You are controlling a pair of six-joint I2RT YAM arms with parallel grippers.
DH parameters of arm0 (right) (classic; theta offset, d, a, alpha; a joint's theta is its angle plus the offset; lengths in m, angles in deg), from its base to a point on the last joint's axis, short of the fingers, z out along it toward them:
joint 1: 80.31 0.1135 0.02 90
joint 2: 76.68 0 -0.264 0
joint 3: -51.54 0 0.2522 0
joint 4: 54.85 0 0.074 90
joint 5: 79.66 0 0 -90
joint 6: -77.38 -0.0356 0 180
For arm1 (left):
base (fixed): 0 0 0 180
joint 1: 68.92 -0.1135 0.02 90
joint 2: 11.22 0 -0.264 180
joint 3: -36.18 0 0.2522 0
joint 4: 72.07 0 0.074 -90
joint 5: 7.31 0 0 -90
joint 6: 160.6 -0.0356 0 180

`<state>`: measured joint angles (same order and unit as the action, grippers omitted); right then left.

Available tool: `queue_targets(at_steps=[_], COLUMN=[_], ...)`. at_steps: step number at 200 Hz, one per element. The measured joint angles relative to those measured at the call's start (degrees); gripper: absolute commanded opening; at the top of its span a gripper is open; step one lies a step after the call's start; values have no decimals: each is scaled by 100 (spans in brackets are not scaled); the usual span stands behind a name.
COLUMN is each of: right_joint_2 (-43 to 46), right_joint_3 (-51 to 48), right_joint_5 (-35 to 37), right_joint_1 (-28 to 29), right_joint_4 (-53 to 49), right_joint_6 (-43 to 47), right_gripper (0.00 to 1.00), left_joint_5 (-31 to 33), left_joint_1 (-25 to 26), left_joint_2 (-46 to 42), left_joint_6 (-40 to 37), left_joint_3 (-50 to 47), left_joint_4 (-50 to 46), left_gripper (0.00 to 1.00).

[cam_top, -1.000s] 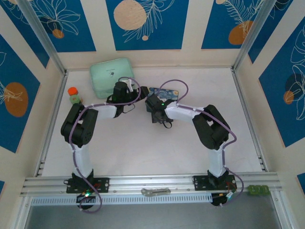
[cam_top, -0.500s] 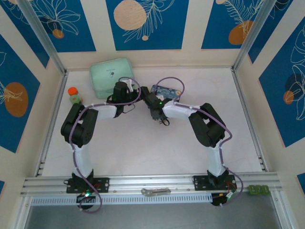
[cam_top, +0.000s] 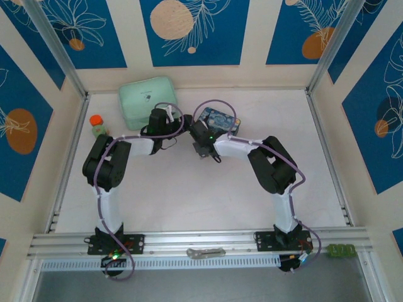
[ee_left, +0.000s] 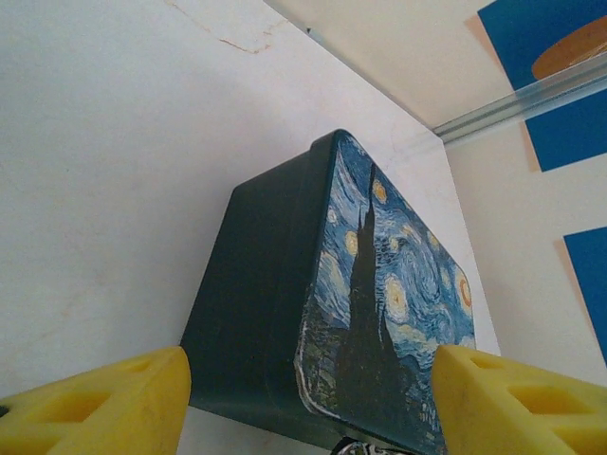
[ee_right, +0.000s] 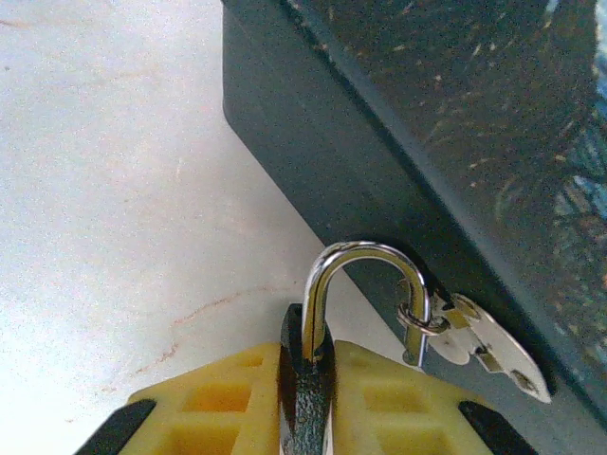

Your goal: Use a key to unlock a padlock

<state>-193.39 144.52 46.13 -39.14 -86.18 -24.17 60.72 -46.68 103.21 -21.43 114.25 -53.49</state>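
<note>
Table (cam_top: 189, 201): smooth, hard and white; it bears the tin.
Tin (cam_top: 219, 118): painted with a night sky; both grippers meet at its near-left wall.
Left gripper (ee_left: 308, 403): jaws wide apart, holding nothing, facing that wall.
Right gripper (ee_right: 305, 403): clamped on the padlock body, just off the wall.
Padlock (ee_right: 310, 327): shackle points toward the tin.
Key (ee_right: 486, 349): ringed to the shackle, long axis along the tin's wall and right against it; probably tight room for a pinch by the nearer, free left arm.

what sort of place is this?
Probably a purpose-built robot test cell: white table boxed in by blue patterned panels, left arm and right arm bolted to an aluminium rail, props like the night-sky tin.
</note>
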Motion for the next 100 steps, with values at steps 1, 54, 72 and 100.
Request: queue_targets(at_steps=[1, 54, 72, 100], right_joint_2=[0, 245, 295, 297], right_joint_3=[0, -330, -317, -240], right_joint_5=[-11, -1019, -1672, -2590], right_joint_1=[-7, -354, -544, -844], right_joint_4=[4, 501, 476, 402], right_joint_6=[20, 533, 723, 822], right_gripper=[10, 0, 0, 0], left_joint_5=[0, -55, -57, -92], left_joint_1=[0, 17, 15, 17], left_joint_2=[-2, -155, -201, -337], left_joint_6=[0, -20, -20, -15], left_joint_3=[-2, -181, -192, -354], left_joint_4=[2, 15, 22, 129], left_gripper=[68, 68, 68, 68])
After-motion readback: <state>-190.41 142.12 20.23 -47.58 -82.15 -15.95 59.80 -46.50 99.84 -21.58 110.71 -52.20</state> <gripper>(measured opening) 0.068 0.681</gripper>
